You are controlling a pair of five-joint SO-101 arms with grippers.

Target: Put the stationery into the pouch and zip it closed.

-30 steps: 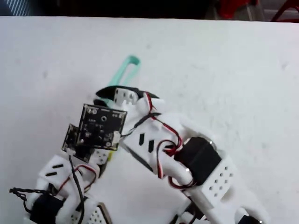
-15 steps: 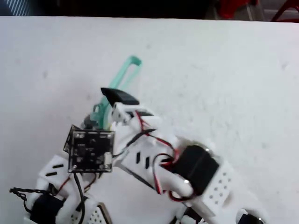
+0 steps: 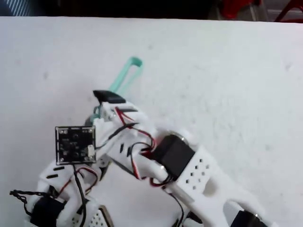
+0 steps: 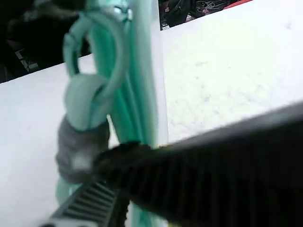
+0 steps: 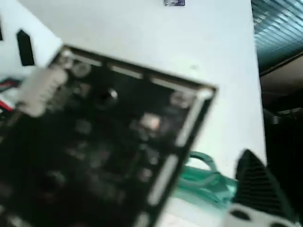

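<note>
White table (image 3: 227, 71): left gripper (image 4: 116, 187) clamps mint-green pouch (image 4: 142, 71), grey zip pull (image 4: 75, 149); right gripper (image 3: 107, 100) grip unreadable.

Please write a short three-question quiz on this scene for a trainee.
1. True or false: the mint-green pouch is on the white table.
2. In the right wrist view, what stands in front of the pouch? A) a dark square circuit board B) a red pen C) an open notebook
3. How many white robot arms does the high view show?
Key: 1 true; 2 A; 3 two.
</note>
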